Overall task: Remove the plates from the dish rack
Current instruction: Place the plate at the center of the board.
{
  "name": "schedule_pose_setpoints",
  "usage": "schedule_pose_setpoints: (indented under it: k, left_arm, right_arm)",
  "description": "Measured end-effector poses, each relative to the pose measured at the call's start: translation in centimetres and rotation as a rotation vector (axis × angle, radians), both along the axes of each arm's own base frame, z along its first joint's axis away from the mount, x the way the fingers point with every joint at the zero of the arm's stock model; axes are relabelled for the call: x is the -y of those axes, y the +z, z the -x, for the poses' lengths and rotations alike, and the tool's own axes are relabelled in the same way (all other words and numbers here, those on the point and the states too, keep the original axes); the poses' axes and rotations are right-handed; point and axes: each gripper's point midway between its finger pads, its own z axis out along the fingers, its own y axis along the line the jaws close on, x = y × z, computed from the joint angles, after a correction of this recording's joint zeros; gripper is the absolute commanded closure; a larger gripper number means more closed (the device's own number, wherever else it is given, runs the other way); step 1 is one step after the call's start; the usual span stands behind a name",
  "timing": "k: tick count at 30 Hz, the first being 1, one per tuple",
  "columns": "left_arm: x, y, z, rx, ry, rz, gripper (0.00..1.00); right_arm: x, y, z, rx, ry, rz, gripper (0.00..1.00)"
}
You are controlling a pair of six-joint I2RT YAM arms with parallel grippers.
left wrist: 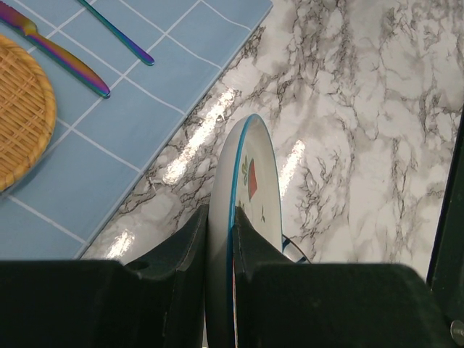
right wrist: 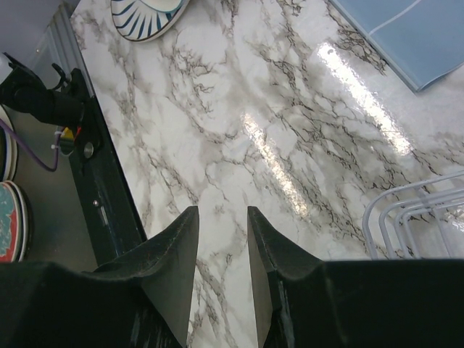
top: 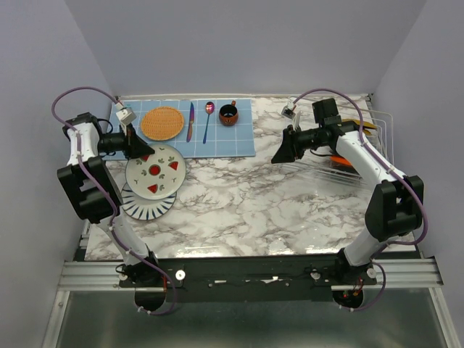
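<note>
My left gripper point(top: 138, 148) is shut on the far-left rim of the white plate with red wedges point(top: 159, 174), which hangs partly over a white plate with dark radial stripes point(top: 147, 205) lying on the table. In the left wrist view the fingers point(left wrist: 192, 239) clamp this plate's edge point(left wrist: 250, 181), and the striped plate point(left wrist: 293, 250) peeks out beneath. The dish rack point(top: 366, 156) stands at the right and holds an orange-red plate point(top: 341, 158) and a yellow one point(top: 366, 125). My right gripper point(top: 283, 154) hovers open and empty just left of the rack, its jaws point(right wrist: 222, 214) over bare marble.
A blue mat point(top: 217, 138) at the back carries an orange woven disc point(top: 162, 122), a knife point(top: 191, 121), a spoon point(top: 208, 119) and a dark cup point(top: 228, 114). Rack wires point(right wrist: 413, 214) show at the right of the right wrist view. Purple walls close in both sides.
</note>
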Motion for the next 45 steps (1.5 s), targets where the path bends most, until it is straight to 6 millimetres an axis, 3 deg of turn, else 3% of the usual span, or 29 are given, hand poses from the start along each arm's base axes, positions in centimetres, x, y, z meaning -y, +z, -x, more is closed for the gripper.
schedule_pose_setpoints:
  k: [22,30,36,45]
  left_arm:
    - [-0.4,-0.4,0.3,-0.023,0.012,-0.012,1.0]
    - [1.3,-0.3,0.1,-0.032,-0.038,-0.043,1.0]
    - [2.8,1.7,-0.9,0.002,-0.068,-0.044,1.0]
    - [3.0,4.4,-2.0,0.045,-0.058,-0.035,1.0]
  right_arm:
    - [0.0,-0.2,0.1,-0.005,0.0,0.002,0.59]
    - [0.0,-0.2,0.1,-0.006,0.0,0.002,0.59]
    - [0.0,-0.2,0.1,-0.006,0.0,0.002,0.59]
    - [0.1,-0.4,0.2,-0.012,0.0,0.003,0.59]
